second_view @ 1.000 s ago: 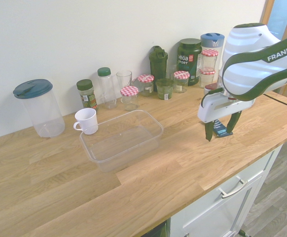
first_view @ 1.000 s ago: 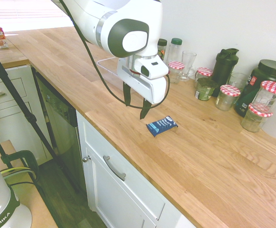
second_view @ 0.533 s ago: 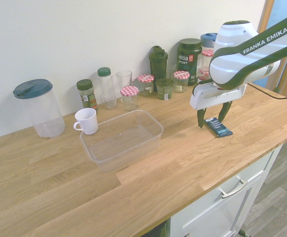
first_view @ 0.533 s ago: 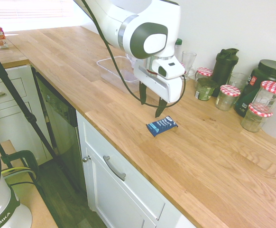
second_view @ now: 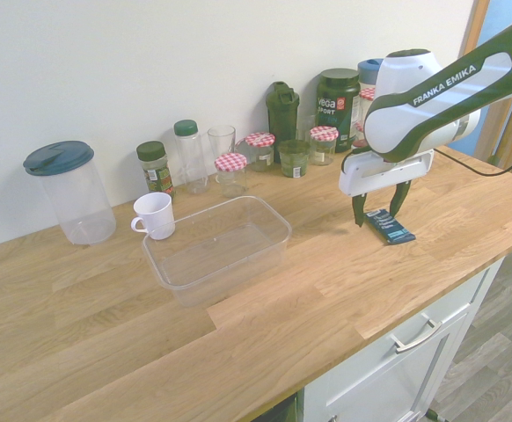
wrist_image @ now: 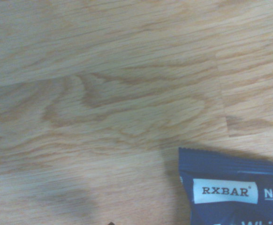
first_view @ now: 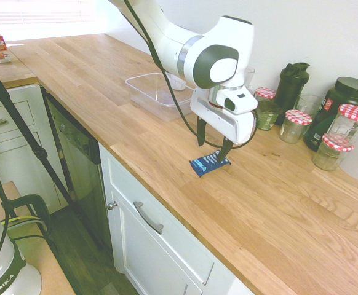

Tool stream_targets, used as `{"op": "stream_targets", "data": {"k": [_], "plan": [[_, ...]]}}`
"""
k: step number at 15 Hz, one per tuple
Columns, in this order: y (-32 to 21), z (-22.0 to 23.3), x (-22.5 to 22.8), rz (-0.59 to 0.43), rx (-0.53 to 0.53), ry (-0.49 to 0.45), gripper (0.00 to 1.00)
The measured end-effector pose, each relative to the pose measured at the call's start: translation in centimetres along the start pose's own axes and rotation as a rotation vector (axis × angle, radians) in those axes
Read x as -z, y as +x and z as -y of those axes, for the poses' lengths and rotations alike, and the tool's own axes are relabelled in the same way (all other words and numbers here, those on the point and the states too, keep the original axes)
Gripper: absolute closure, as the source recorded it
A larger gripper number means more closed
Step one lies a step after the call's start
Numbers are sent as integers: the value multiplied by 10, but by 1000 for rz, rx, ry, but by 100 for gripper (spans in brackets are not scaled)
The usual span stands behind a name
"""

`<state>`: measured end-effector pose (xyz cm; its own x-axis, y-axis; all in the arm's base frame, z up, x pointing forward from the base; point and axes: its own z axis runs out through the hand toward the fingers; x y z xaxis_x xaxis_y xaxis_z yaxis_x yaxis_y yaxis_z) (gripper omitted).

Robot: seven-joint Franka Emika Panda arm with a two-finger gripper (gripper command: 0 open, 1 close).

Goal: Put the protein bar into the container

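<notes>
The protein bar (first_view: 210, 163) lies flat on the wooden desk (first_view: 277, 215), about midway between its front edge and the wall and well apart from the container (second_view: 217, 248), which sits empty further along the desk, just beside a white mug (second_view: 155, 214). The pincer (first_view: 212, 145) hangs directly over the bar with its two dark fingers spread wide and nothing between them; one fingertip looks close to the bar's far end, while the other stands off beyond the bar toward the container. In the first exterior view the bar's long axis runs roughly across the desk, slightly skewed, and the line between the fingers looks to run more along the front edge, so they seem set to span the bar's width rather than its length; whether that span clears both sides I cannot tell. The wrist view shows only one end of the wrapper (wrist_image: 232, 190) against bare wood, so the pincer's centre likely sits a little off the bar's middle, toward the container side. The coming move, as I judge it, is a small shift over the bar and then a descent to close on it. Counted: one protein bar, one container, one arm, one mug, and five jars with red-checked lids (first_view: 355, 113) against the wall behind the bar.
</notes>
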<state>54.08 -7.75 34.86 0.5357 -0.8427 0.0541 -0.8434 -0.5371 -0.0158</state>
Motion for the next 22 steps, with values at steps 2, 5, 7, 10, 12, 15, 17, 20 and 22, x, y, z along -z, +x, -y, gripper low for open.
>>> {"op": "stream_targets", "data": {"k": [2,5,7,10,12,15,17,20,22], "plan": [[5,-1,-7,4,-8,-9,0],[13,-4,-16,4,-19,-22,0],[14,-4,-16,1,-17,-21,100],[13,-2,-16,-5,-11,-18,100],[13,-2,-16,-8,-6,-20,100],[12,-1,-15,-10,-3,-20,100],[12,0,-16,-10,-1,-20,100],[11,0,-16,-10,1,-21,100],[10,1,-16,-10,4,-21,100]]}}
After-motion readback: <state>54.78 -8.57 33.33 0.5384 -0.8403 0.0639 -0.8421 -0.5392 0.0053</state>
